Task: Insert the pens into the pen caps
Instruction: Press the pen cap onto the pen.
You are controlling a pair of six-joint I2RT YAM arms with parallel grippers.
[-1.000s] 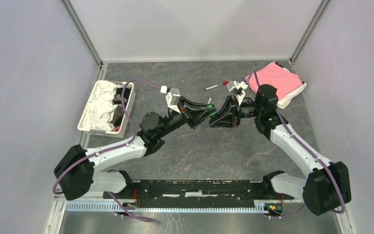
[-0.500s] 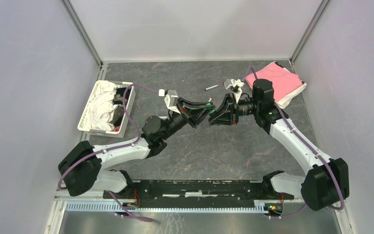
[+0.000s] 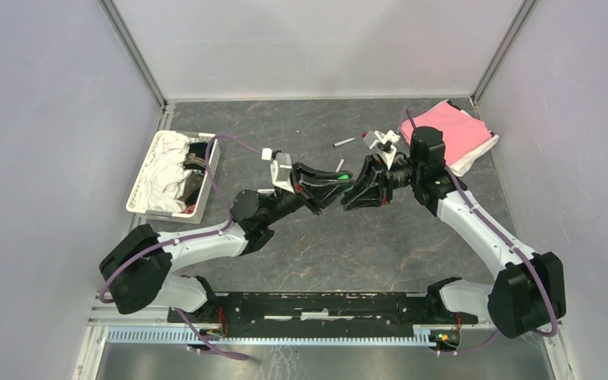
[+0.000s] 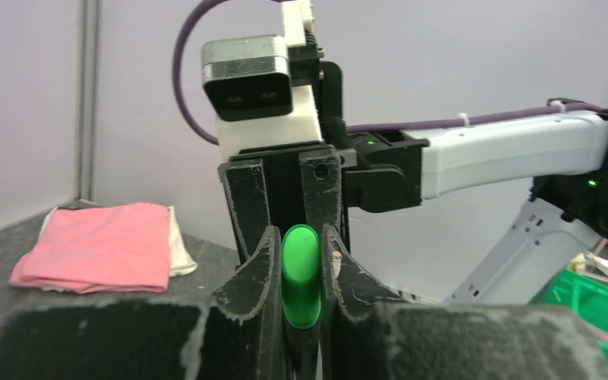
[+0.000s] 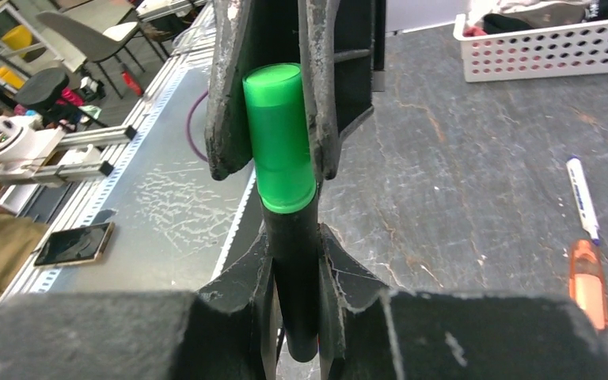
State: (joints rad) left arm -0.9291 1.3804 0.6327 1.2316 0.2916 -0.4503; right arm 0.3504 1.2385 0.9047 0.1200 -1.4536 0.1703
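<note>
A robotics lab; white-panelled test cell [image 3: 317, 47]; office chair [image 5: 75, 28] beyond.

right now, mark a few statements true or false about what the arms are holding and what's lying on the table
1. The left gripper pinches the green cap. True.
2. The right gripper is open and holds nothing. False: it is shut on the black marker barrel, whose end sits in the cap.
3. The pink cloth lies at the far right of the table. True.
4. The basket sits on the right side. False: the white basket is on the left side.
5. A white pen lies loose on the table. True.
</note>
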